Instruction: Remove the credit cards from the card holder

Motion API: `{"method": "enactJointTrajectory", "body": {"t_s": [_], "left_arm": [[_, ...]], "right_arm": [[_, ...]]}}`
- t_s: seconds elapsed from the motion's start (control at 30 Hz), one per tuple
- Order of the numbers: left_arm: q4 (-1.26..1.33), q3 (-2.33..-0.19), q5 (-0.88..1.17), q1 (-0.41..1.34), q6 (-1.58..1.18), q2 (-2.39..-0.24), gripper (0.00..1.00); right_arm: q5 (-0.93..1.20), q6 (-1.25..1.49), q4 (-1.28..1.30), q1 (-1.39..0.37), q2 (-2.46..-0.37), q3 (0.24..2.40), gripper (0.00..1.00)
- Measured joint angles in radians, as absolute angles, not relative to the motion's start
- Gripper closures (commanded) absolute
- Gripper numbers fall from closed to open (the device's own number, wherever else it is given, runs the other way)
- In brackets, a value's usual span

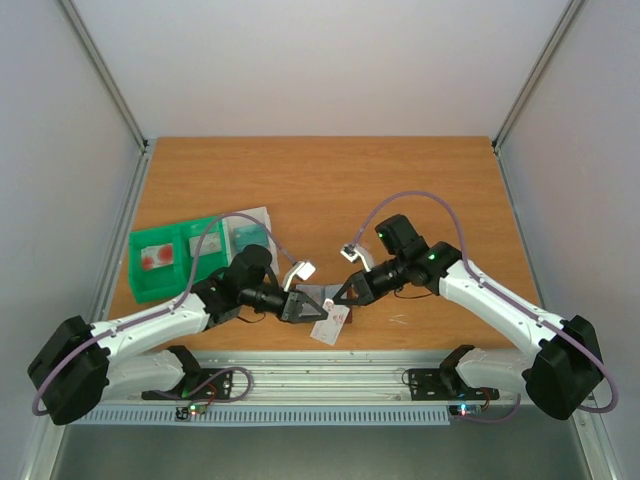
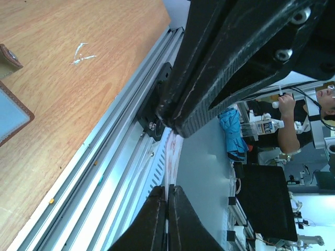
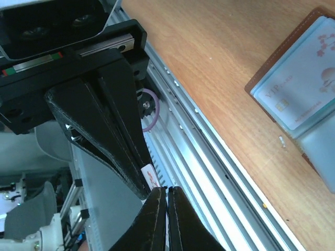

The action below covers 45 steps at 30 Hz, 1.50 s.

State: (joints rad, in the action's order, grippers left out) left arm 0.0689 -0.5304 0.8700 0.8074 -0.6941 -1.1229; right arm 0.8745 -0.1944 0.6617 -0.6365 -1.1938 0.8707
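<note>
Over the wooden worktop's (image 1: 300,180) near edge our left gripper (image 2: 167,194) and right gripper (image 3: 167,196) both pinch a thin white plastic card (image 1: 330,328), already out of the brown leather bifold card holder (image 3: 320,151) just behind, whose pale teal card (image 3: 301,83) we have yet to pull.

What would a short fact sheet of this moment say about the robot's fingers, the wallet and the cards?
Left fingers: shut on the white card, at one end
Right fingers: shut on the same card, at the same end
White card: out of the card holder, close to the table's near edge
Card holder: lying open on the table, pockets facing up
Second card: pale, lettered VIP, still in a pocket
Green tray: on the table's left side
</note>
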Motion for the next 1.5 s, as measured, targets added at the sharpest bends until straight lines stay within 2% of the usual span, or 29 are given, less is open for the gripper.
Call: {"method": "enactJointTrajectory", "body": {"t_s": [0.1, 0.23, 0.3, 0.37, 0.47, 0.5, 0.6, 0.67, 0.73, 0.8, 1.0, 1.13, 1.3, 1.5], "left_arm": [[0.054, -0.529, 0.863, 0.807, -0.683, -1.106, 0.93], [0.036, -0.527, 0.842, 0.809, -0.671, -1.069, 1.0], [0.036, -0.523, 0.841, 0.809, -0.667, -1.05, 0.99], [0.044, -0.52, 0.851, 0.809, -0.669, -1.037, 1.0], [0.065, -0.52, 0.866, 0.809, -0.669, -1.033, 1.0], [0.069, -0.52, 0.87, 0.809, -0.668, -1.033, 1.0], [0.071, -0.52, 0.886, 0.809, -0.668, -1.033, 1.0], [0.063, -0.52, 0.886, 0.807, -0.667, -1.033, 0.93], [0.056, -0.52, 0.881, 0.807, -0.661, -1.031, 0.72], [0.016, -0.532, 0.839, 0.807, -0.652, -1.024, 0.57], [-0.173, -0.642, 0.635, 0.808, -0.643, -0.965, 0.3], [-0.273, -0.699, 0.444, 0.807, -0.673, -0.863, 0.25], [-0.336, -0.7, 0.235, 0.807, -0.764, -0.743, 0.26], [-0.316, -0.651, 0.112, 0.807, -0.929, -0.658, 0.28]], "right_arm": [[0.899, -0.195, 0.654, -0.635, -1.194, 0.871, 0.99], [0.933, -0.192, 0.638, -0.633, -1.194, 0.871, 0.98], [0.953, -0.19, 0.629, -0.632, -1.194, 0.871, 0.89], [0.971, -0.183, 0.622, -0.631, -1.194, 0.871, 0.83], [1.005, -0.172, 0.609, -0.631, -1.203, 0.873, 0.83], [1.012, -0.171, 0.606, -0.631, -1.207, 0.873, 0.84], [1.04, -0.168, 0.602, -0.631, -1.222, 0.873, 0.98], [1.059, -0.168, 0.595, -0.631, -1.224, 0.873, 0.99], [1.069, -0.165, 0.59, -0.631, -1.223, 0.873, 0.99], [1.063, -0.154, 0.579, -0.631, -1.221, 0.871, 0.99], [0.983, -0.024, 0.483, -0.632, -1.208, 0.859, 0.99], [0.842, 0.128, 0.426, -0.62, -1.202, 0.861, 0.99], [0.665, 0.342, 0.333, -0.609, -1.187, 0.865, 0.99], [0.524, 0.524, 0.189, -0.609, -1.131, 0.865, 0.99]]}}
